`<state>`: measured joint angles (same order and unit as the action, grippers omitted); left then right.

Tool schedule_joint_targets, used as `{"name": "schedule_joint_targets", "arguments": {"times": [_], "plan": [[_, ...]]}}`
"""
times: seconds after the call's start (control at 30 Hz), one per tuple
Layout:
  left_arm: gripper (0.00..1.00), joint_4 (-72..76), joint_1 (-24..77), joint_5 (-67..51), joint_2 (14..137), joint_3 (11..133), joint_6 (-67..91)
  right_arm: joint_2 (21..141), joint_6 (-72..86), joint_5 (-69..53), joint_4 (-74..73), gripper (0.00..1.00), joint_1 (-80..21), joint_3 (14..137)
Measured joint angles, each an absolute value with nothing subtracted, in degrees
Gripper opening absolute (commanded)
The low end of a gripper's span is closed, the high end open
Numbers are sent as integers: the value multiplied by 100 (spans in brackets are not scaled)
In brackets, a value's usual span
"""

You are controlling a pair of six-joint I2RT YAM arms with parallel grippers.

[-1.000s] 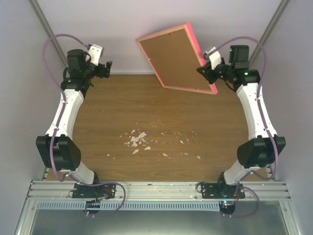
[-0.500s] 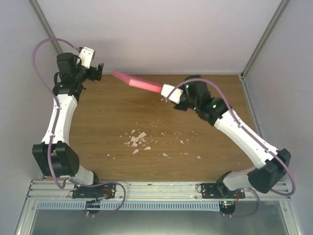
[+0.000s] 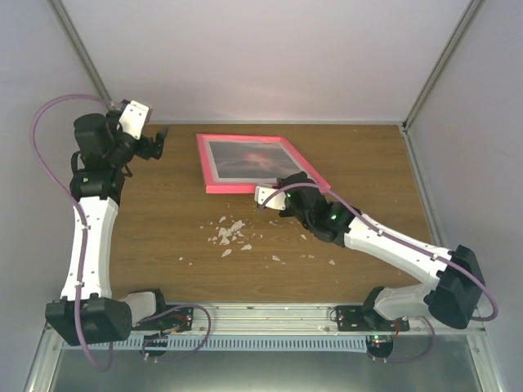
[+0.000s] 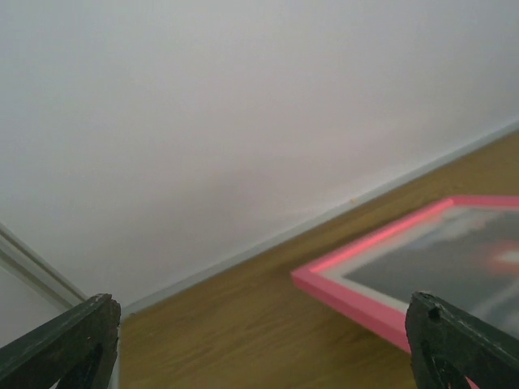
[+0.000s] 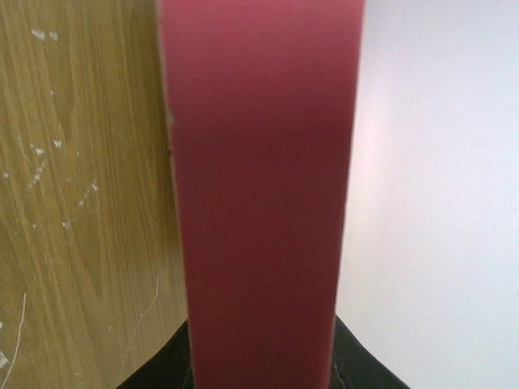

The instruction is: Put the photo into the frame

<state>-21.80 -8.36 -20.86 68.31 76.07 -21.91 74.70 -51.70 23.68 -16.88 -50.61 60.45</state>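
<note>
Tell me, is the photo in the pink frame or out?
In: the photo, dark with a reddish glow, shows behind the pane of the frame, which faces up.

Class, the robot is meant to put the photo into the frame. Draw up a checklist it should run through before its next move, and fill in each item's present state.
1. The frame is face up: ok.
2. The photo shows behind the pane: ok.
3. The right gripper is shut on the frame's near edge: ok.
4. The left gripper is open and apart from the frame: ok.
5. The frame rests fully flat, safe to release: not ok.
6. Table free of debris: not ok, white crumbs lie on the near side of the frame.
</note>
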Motion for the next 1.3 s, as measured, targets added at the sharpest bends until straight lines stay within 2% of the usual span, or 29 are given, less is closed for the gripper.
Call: {"name": "schedule_joint_targets", "arguments": {"times": [0.1, 0.23, 0.43, 0.77, 0.9, 1.1, 1.3], "plan": [[94, -2467, -838, -2231, 6746, 7481, -2189, 7465, -5262, 2617, -1304, 23, -5142, 5634], [95, -2915, -843, -2226, 6591, 6991, -2174, 7472, -5203, 2814, -1026, 30, -5336, 5085], [95, -3430, -843, -2180, 5837, 6390, -2193, 7717, -5076, 2840, -910, 60, -5546, 4329], [95, -3489, -843, -2163, 5417, 5988, -2241, 8326, -4372, 2534, -954, 99, -6202, 4093], [96, -3542, -843, -2169, 5529, 5944, -2290, 8335, -4073, 1855, -1439, 100, -6239, 4394], [96, -3566, -843, -2276, 5800, 5944, -2290, 8241, -3887, 150, -2434, 100, -6020, 5234], [95, -3551, -843, -2506, 6307, 5975, -2224, 8538, -3732, -1905, -3594, 99, -4335, 7087]]}}
